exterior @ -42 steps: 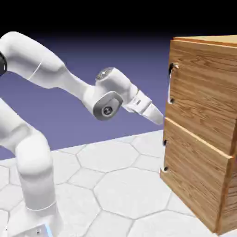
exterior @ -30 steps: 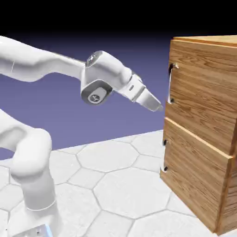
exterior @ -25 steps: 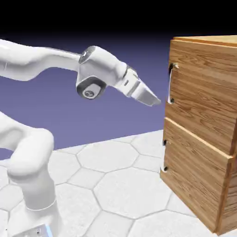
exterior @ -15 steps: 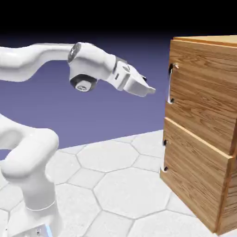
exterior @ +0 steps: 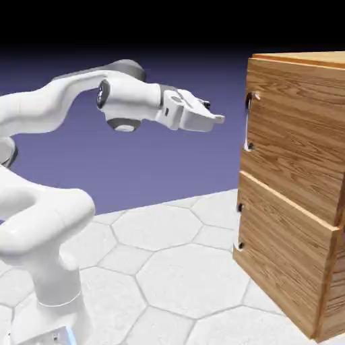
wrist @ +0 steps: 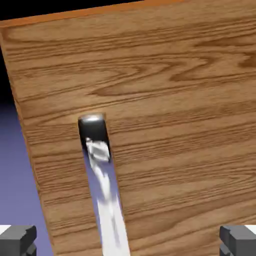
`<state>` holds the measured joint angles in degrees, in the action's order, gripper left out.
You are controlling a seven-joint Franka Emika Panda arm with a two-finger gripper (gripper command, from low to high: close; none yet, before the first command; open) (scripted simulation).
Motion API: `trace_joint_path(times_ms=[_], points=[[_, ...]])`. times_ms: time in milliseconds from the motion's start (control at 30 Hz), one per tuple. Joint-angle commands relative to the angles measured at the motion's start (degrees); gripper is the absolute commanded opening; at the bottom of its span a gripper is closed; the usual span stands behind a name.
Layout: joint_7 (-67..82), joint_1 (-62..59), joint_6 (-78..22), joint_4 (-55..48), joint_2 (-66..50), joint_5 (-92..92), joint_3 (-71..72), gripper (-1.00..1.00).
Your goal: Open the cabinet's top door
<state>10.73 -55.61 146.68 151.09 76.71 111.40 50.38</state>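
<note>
The end effector (exterior: pixel 214 118), jaws spread wide and holding nothing, hangs level in the upper middle of the exterior view, apart from the cabinet (exterior: pixel 296 189) at the right, whose top door (exterior: pixel 296 145) is shut, its silvery handle (exterior: pixel 248 121) at the left edge.

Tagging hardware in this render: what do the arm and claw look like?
Glossy white arm of rounded, tube-like links, with grey round caps at the joints near the wrist. The claw is a white, boxy, tapering hand; in the hand view its fingertips are small dark-grey blocks. No cables or markings visible.
</note>
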Motion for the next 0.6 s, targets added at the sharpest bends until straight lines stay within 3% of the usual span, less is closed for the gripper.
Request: trace_joint_path(times_ms=[0, 433, 567], points=[[1.19, -1.26, -0.61, -0.22, 0.99, 2.50, 1.13, 0.00], [15.29, -16.18, -7.85, -2.85, 12.66, 32.02, 14.48, 0.00], [15.71, -24.58, -8.21, -10.77, 10.94, 35.47, 17.26, 0.00]])
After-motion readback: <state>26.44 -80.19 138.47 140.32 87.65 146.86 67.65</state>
